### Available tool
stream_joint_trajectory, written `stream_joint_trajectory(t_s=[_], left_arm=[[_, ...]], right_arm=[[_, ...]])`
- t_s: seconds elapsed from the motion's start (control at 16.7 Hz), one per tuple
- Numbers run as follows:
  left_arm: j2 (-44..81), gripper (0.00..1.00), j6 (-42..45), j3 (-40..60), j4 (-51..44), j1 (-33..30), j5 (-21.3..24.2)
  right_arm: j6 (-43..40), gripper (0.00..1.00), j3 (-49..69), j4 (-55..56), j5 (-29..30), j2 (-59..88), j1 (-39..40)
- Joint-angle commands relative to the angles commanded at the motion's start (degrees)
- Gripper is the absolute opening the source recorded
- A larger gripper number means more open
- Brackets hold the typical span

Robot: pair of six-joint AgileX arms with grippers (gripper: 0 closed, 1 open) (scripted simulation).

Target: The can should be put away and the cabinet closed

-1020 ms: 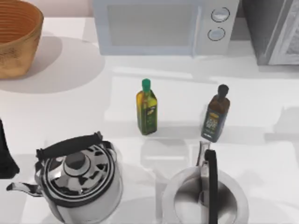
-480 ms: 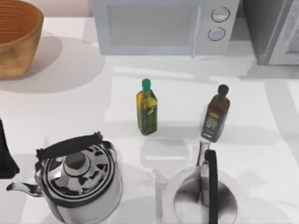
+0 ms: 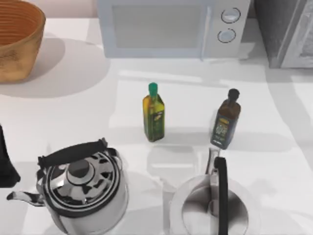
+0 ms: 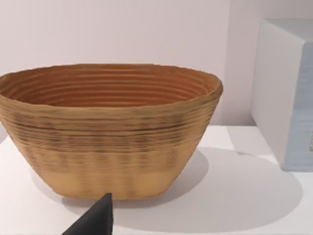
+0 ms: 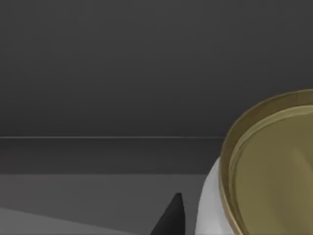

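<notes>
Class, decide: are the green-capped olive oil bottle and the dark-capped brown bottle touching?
Apart. The top view shows bare white table between the green-capped olive oil bottle and the dark-capped brown bottle.

Two bottles point(image 3: 153, 113) point(image 3: 226, 120), two kettles point(image 3: 80, 188) point(image 3: 213, 205), one basket point(image 3: 17, 39), one microwave point(image 3: 171, 27), one can point(image 5: 266, 169).

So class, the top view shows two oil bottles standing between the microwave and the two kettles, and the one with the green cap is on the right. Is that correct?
Not quite. In the top view the green-capped bottle stands on the left; the dark-capped bottle is on the right. Both do stand between the microwave and the two kettles.
</notes>
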Motion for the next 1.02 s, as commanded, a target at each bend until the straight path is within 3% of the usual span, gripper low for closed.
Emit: stream_joint_trajectory(t_s=[0.48, 1.02], left_arm=[[0.0, 1.00, 0.0, 0.0, 0.0, 0.0, 0.0], [0.0, 1.00, 0.0, 0.0, 0.0, 0.0, 0.0]], right_arm=[[0.1, 0.00, 3.8, -1.0, -0.2, 3.4, -0.6], [0.1, 0.00, 39.7, -10.2, -2.7, 29.5, -3.2]])
